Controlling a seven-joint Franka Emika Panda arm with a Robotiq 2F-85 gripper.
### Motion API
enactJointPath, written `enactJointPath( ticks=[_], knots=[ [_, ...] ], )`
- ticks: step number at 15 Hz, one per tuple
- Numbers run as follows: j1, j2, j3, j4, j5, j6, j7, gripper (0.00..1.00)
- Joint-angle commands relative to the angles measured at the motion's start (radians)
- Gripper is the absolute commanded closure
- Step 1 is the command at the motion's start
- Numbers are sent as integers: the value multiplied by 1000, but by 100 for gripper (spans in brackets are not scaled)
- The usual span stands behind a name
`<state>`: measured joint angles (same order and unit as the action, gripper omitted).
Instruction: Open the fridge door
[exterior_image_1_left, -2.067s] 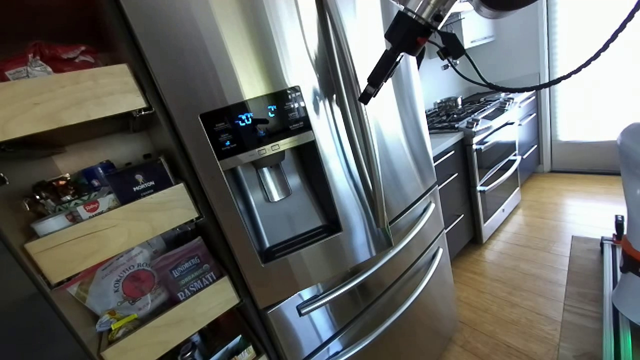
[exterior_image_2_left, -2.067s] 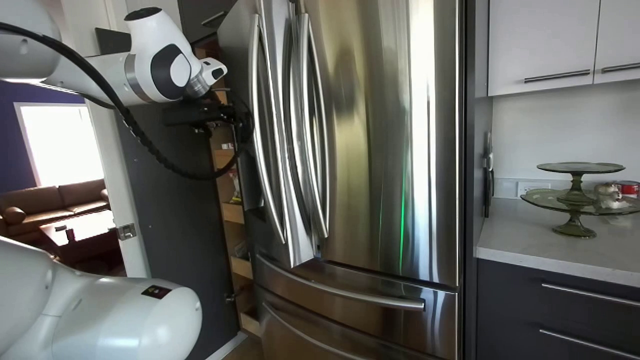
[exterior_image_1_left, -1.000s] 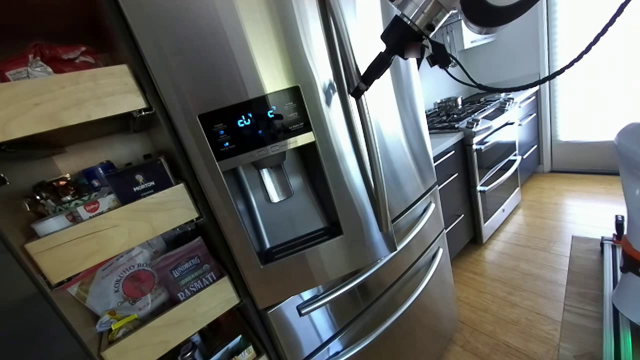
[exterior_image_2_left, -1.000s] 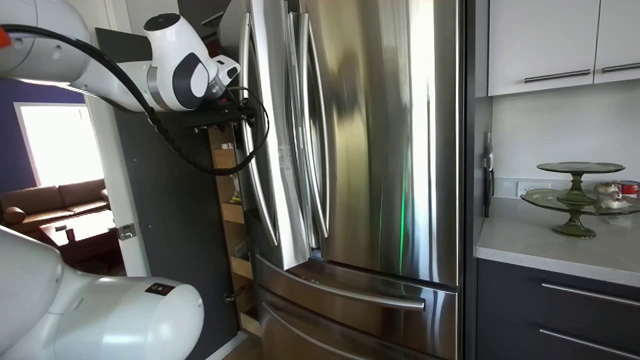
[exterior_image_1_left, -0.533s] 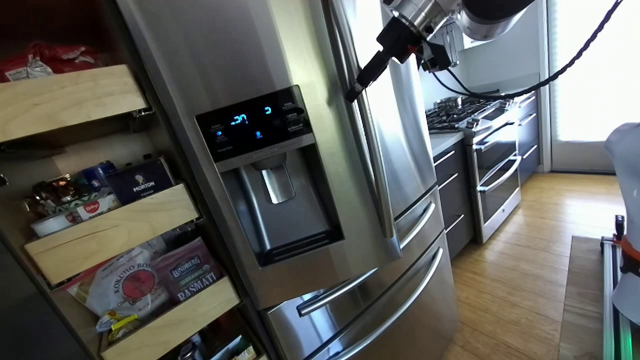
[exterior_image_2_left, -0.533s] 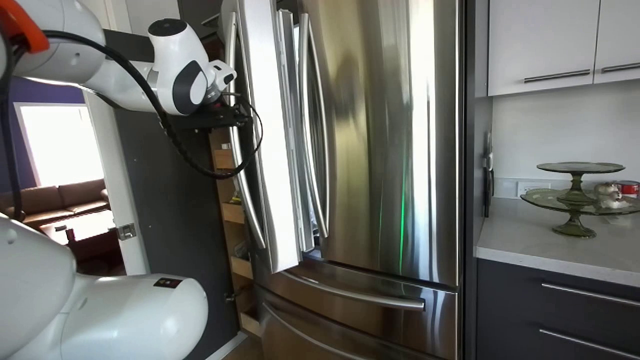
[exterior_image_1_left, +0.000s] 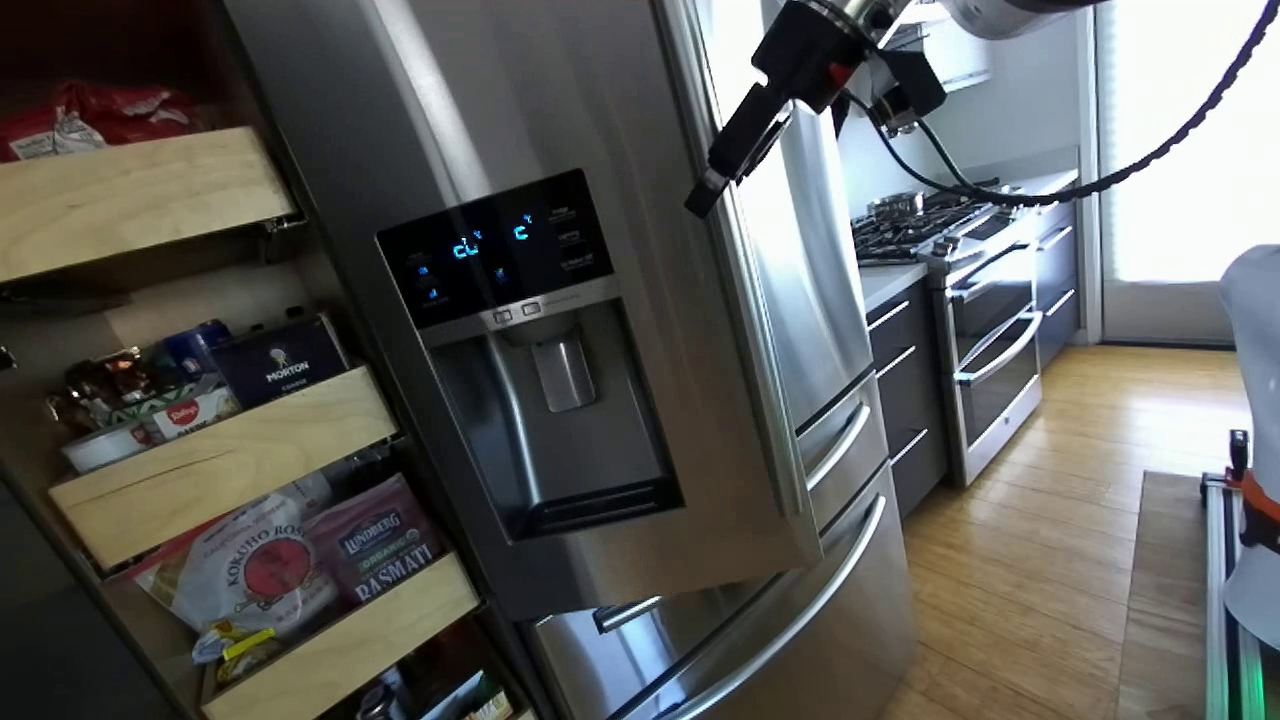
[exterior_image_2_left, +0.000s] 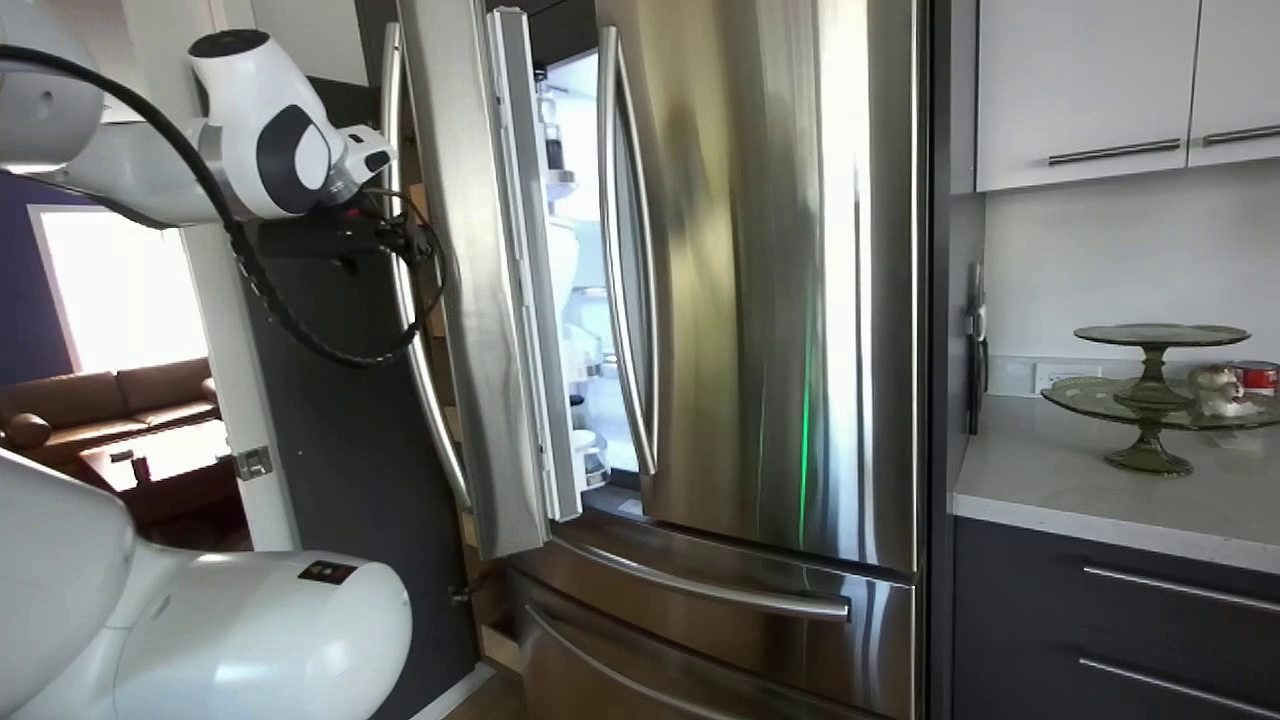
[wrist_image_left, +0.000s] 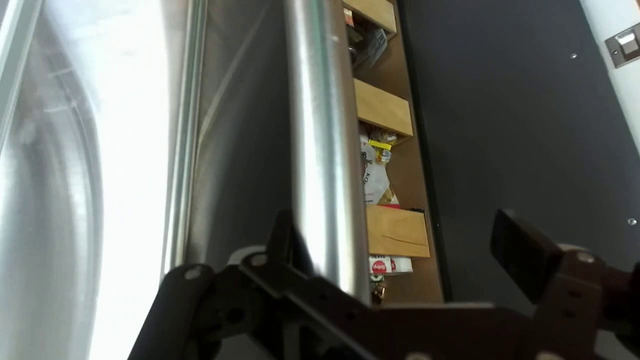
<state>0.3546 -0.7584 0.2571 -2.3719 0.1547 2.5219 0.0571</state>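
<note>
The fridge door (exterior_image_1_left: 730, 440), brushed steel with a black dispenser panel (exterior_image_1_left: 497, 250) and blue display, stands partly open in both exterior views. A lit gap with the white inside (exterior_image_2_left: 575, 300) shows beside its edge (exterior_image_2_left: 465, 250). Its long bar handle (wrist_image_left: 327, 150) runs between the fingers of my gripper (wrist_image_left: 400, 240) in the wrist view. The fingers are wide apart; the handle lies close against the left finger, and the right finger is well away from it. The gripper also shows at the handle in an exterior view (exterior_image_1_left: 708, 195); in another exterior view (exterior_image_2_left: 385, 240) the fingertips are hidden.
The plain steel upper door (exterior_image_2_left: 760, 300) is shut beside the gap. Lower drawers with horizontal handles (exterior_image_2_left: 700, 590) are below. An open pantry with wooden pull-out shelves (exterior_image_1_left: 230, 460) and a dark panel (wrist_image_left: 500, 125) are beside the fridge door. A cable loops from the arm.
The fridge door has swung farther open, from slightly ajar to a wide gap with the lit inside showing. My gripper has moved outward along with the handle.
</note>
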Motion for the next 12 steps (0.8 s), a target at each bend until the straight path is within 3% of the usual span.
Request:
enactJointPath(
  ticks=[1,5,9,12],
  knots=[
    [-85,4,154,64,-52,-103,181,0],
    [-126,70,290,147,-71,-98,316,0],
    [-215,157,442,248,-132,-48,449,0],
    [-223,231,514,344,-121,-73,484,0]
  ],
)
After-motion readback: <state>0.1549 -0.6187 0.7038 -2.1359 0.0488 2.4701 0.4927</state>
